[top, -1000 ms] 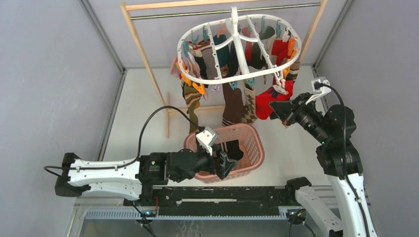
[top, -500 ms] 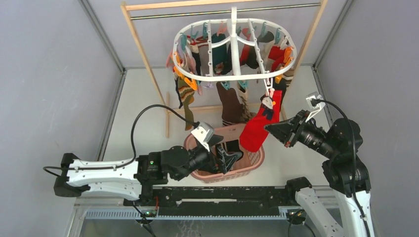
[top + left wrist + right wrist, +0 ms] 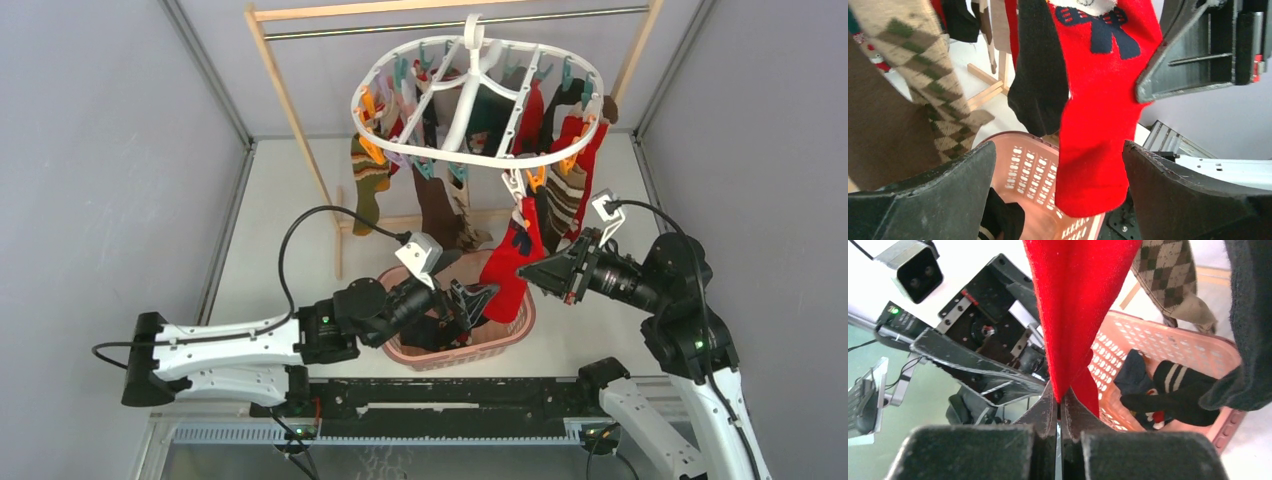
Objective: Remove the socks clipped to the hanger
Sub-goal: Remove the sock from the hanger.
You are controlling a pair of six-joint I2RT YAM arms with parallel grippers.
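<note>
Right wrist view: right claw [image 3: 1058, 396] clamped tight on the red sock [image 3: 1078, 300].
Left claw [image 3: 1058, 150]: spread wide, red sock dangling between its fingers.
Hanger [image 3: 462, 95]: sock's cuff clipped at near rim.

Soft, even light filled the scene, leaving only faint shadows on the white table [image 3: 290, 230]. In the left wrist view the near fingers [image 3: 938, 200] were blurred, while the red sock [image 3: 1098, 125] looked crisp.
</note>
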